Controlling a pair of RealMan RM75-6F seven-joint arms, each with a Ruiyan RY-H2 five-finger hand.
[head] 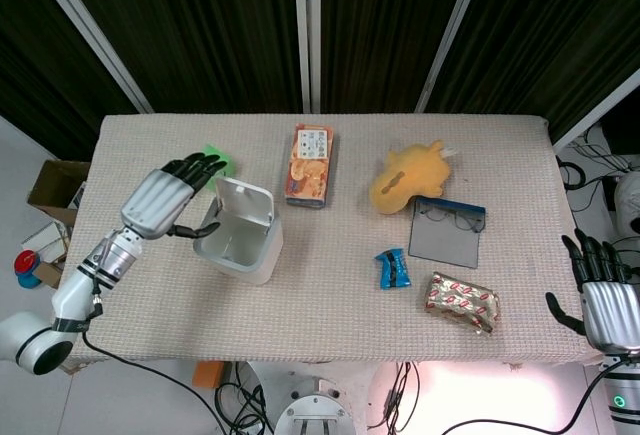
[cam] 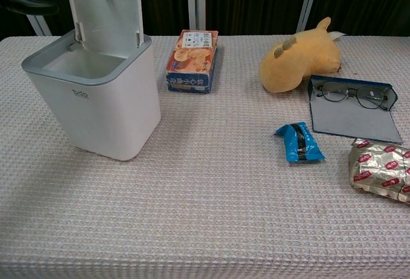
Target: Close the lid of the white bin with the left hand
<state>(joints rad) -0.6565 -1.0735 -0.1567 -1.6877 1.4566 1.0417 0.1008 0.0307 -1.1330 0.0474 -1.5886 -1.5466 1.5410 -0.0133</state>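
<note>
The white bin [head: 240,251] [cam: 96,99] stands on the left part of the table with its lid [head: 246,202] [cam: 106,11] raised upright at the back. My left hand [head: 165,198] hovers just left of the bin, fingers spread and stretched toward the lid's far side, holding nothing. In the chest view only a dark finger [cam: 25,3] shows at the top left edge. My right hand [head: 605,300] hangs open off the table's right front corner.
A green object [head: 222,163] lies behind my left hand. A snack box [head: 310,164], a yellow plush toy [head: 410,176], a glasses case with spectacles [head: 447,229], a blue packet [head: 393,268] and a gold foil pack [head: 462,302] lie to the right.
</note>
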